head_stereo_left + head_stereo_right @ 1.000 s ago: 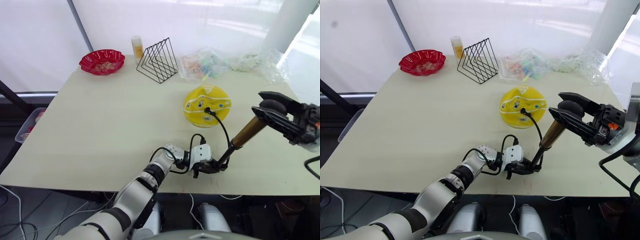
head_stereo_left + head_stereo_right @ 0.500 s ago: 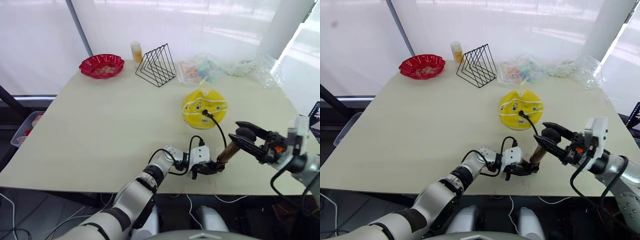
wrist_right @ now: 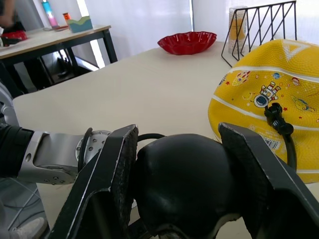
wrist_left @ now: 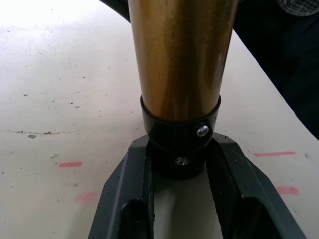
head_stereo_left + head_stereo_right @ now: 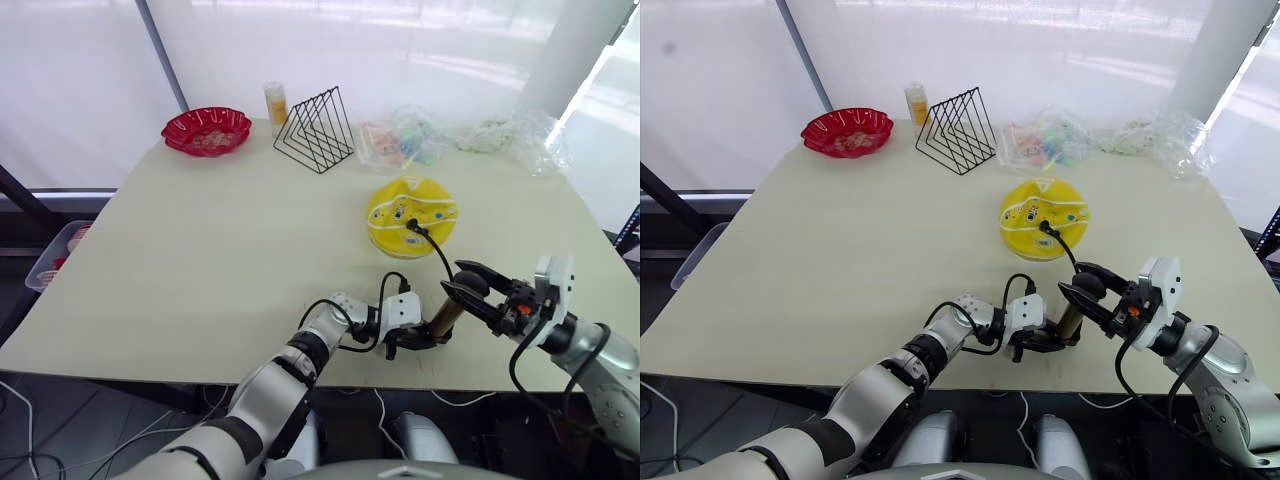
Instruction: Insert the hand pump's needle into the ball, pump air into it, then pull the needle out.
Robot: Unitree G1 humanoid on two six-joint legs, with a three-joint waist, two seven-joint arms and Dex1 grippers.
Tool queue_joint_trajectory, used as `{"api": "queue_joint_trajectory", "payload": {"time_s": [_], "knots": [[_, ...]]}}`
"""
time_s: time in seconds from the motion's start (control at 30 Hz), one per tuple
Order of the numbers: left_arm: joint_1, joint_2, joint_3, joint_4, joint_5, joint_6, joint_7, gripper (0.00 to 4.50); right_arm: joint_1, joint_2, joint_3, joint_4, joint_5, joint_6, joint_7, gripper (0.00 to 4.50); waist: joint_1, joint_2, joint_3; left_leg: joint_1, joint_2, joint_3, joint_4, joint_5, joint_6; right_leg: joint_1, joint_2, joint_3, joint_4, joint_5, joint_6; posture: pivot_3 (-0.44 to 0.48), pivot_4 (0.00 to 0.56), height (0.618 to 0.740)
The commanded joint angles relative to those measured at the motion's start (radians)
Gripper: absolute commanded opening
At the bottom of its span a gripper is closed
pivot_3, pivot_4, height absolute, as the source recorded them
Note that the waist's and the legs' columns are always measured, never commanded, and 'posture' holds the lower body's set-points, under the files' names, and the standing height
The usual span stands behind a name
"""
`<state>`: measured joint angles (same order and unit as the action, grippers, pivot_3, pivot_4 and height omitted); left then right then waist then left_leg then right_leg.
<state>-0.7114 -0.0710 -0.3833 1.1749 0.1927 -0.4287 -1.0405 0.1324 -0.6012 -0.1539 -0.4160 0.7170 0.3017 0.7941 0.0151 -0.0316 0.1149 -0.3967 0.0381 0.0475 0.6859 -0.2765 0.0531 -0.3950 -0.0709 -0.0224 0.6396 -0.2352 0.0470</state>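
Observation:
The yellow ball (image 5: 412,214) lies saggy on the table, right of centre. The needle's black fitting (image 5: 409,225) stands in the ball's top; the pin itself is hidden. A thin black hose (image 5: 442,258) runs from it to the hand pump (image 5: 446,318), which stands tilted near the front edge. My left gripper (image 5: 418,337) is shut on the pump's black base cap (image 4: 179,137), one finger (image 4: 127,199) on each side. My right gripper (image 5: 463,284) is shut on the black handle (image 3: 184,184), low over the gold barrel (image 4: 179,55).
A red bowl (image 5: 207,130), a small bottle (image 5: 275,102), a black wire rack (image 5: 315,128) and crumpled plastic bags (image 5: 412,136) line the table's far side. The table's front edge (image 5: 330,378) runs just in front of the pump. A grey bin (image 5: 58,256) sits on the floor at the left.
My right gripper has come down and left with the handle, toward my left gripper, so much less gold barrel shows. The left gripper stays at the base. The camera has shifted slightly.

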Motion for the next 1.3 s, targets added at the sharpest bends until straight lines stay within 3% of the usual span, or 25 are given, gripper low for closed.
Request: {"api": "queue_joint_trajectory", "payload": {"time_s": [0.03,0.1,0.23,0.33,0.43,0.77,1.03,1.3], "knots": [[0.018,0.005,-0.024,0.049,0.041,0.016,-0.015,1.02,-0.045,-0.053,-0.095,-0.028,-0.002,-0.003,-0.002,2.1,0.001,0.004,0.004,0.0,0.0,0.0,0.0,0.0,0.0,0.0,0.0,0.0,0.0,0.0,0.0,0.0,0.15,0.737],[0.017,0.005,-0.023,0.051,0.042,0.016,-0.015,1.02,-0.065,-0.066,-0.118,-0.037,0.01,-0.002,-0.006,2.1,0.002,0.007,0.007,-0.002,-0.001,0.0,0.0,0.0,0.0,0.0,-0.001,0.0,0.0,0.0,0.0,0.0,0.15,0.737],[0.023,0.006,-0.023,0.054,0.043,0.012,-0.019,1.02,-0.151,-0.195,-0.266,-0.061,0.088,0.029,0.027,2.1,0.002,0.016,0.018,-0.004,-0.002,0.001,0.0,0.0,0.0,-0.001,-0.001,0.001,-0.001,0.0,0.001,0.0,0.15,0.737],[0.022,0.005,-0.017,0.056,0.047,0.011,-0.018,1.02,-0.201,-0.261,-0.335,-0.06,0.167,0.084,0.027,2.1,0.001,0.015,0.022,-0.006,-0.002,0.001,0.0,0.0,0.0,-0.004,0.0,0.001,-0.001,0.0,0.001,0.0,0.15,0.737],[0.021,0.006,-0.016,0.058,0.049,0.009,-0.02,1.02,-0.263,-0.319,-0.394,-0.054,0.255,0.147,0.019,2.1,0.001,0.017,0.022,-0.02,-0.002,0.001,0.0,0.0,0.0,-0.019,0.002,0.002,0.002,0.003,0.005,0.0,0.15,0.737],[0.03,0.003,-0.02,0.06,0.057,-0.001,-0.021,1.02,-0.419,-0.434,-0.517,0.016,0.447,0.327,-0.032,2.1,0.002,0.016,0.026,-0.019,-0.003,0.003,-0.001,0.0,0.001,-0.019,0.001,0.005,0.001,0.003,0.006,0.0,0.15,0.737],[0.046,0.003,-0.024,0.069,0.068,-0.035,0.027,1.02,-0.32,-0.331,-0.492,-0.095,0.531,0.386,-0.086,2.1,0.002,0.016,0.026,-0.019,-0.003,0.006,-0.001,-0.001,0.003,-0.02,0.001,0.009,0.001,0.003,0.007,0.0,0.15,0.737],[0.063,0.013,-0.036,0.083,0.101,-0.087,0.088,1.02,-0.103,-0.143,-0.37,-0.24,0.487,0.354,-0.141,2.1,-0.001,0.008,0.014,-0.015,-0.003,0.011,0.0,-0.003,0.006,-0.018,0.001,0.013,0.001,0.004,0.009,0.0,0.15,0.737]]}}
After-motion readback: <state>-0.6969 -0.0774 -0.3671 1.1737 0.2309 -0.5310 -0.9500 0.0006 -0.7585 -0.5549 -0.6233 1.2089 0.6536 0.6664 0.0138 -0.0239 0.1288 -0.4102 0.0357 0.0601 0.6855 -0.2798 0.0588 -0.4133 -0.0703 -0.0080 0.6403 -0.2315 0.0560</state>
